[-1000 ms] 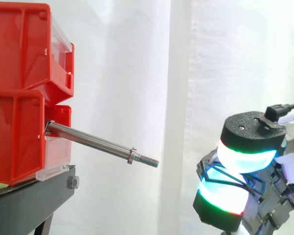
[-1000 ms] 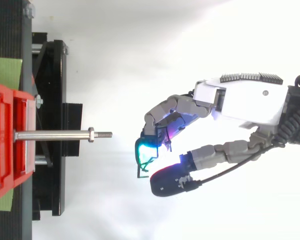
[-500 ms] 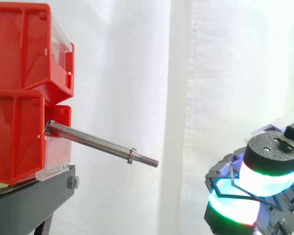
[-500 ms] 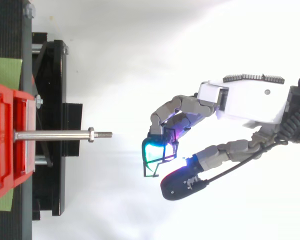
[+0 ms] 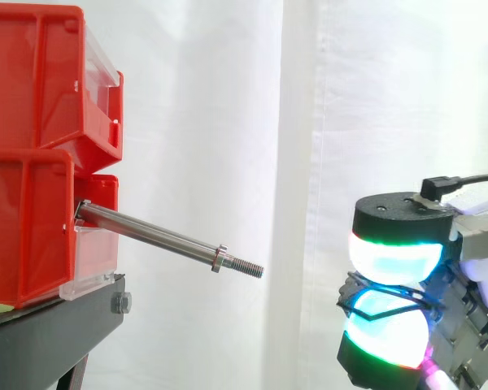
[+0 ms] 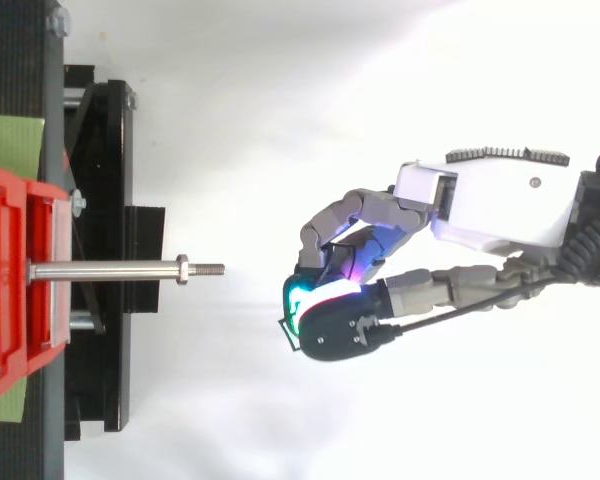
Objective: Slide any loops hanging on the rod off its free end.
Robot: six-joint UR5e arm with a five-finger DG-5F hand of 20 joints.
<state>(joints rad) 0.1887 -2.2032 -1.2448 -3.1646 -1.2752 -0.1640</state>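
Level side, overhead top; shared rod (image 5: pixel 159 235)

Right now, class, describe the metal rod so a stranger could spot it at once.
Find the stacked red bins on the black stand. From the lower bin's front a rod juts out, sloping down. It is long, thin and silver, with a nut near its threaded tip.

We see bright, even light bleaching the white curtain (image 5: pixel 211 97) nearly to glare, faint shadow in its folds, a sheen along the rod (image 6: pixel 110 270), and the thin loop (image 5: pixel 359 294) dark against the hand's (image 6: pixel 500 205) glowing pads (image 5: pixel 390 256).
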